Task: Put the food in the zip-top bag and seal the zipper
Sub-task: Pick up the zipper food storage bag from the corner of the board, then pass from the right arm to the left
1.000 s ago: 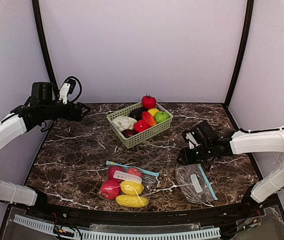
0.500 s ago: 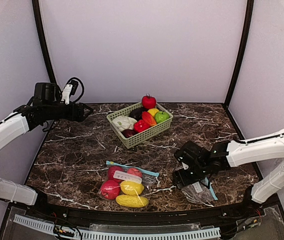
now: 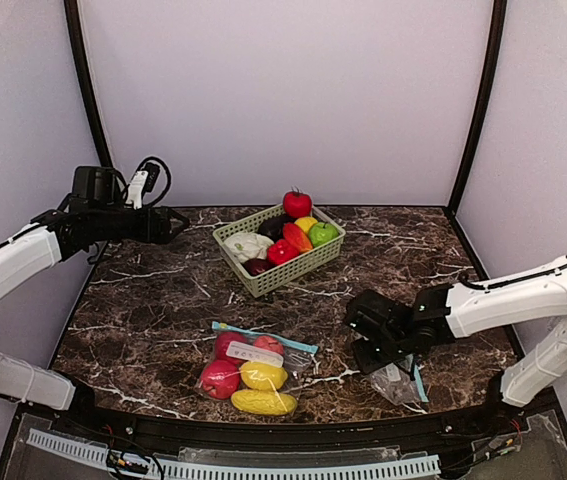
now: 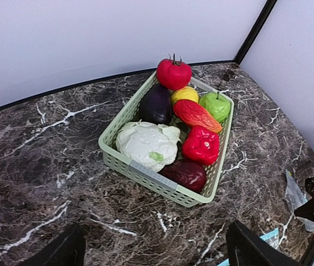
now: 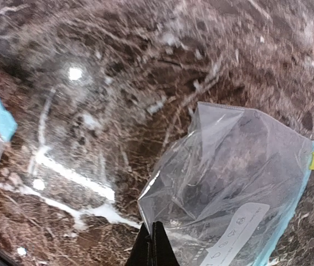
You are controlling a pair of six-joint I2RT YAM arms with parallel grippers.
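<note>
The food lies in a pale green basket [image 3: 263, 284] at mid-table: a red tomato [image 3: 297, 203], a pale cabbage [image 4: 147, 143], a dark purple eggplant [image 4: 156, 104], a red pepper [image 4: 202, 145] and a green fruit [image 3: 323, 233]. An empty clear zip-top bag [image 3: 399, 381] with a blue zipper lies crumpled at the near right. My right gripper [image 3: 381, 362] is shut on that bag's [image 5: 234, 177] left edge, fingers pressed together [image 5: 155, 246]. High at the far left, my left gripper [image 3: 173, 225] hangs open, looking down at the basket [image 4: 145, 175] from a distance.
A second zip-top bag [image 3: 249, 372], holding red and yellow toy food, lies at the near middle with its blue zipper strip [image 3: 263, 337] on the far side. Dark marble table top [image 3: 153, 300]; black frame posts and pale walls stand round it.
My right gripper swung toward the near edge, came down on the empty bag and shut on its edge; the bag is now bunched up. The left arm barely shifted.
</note>
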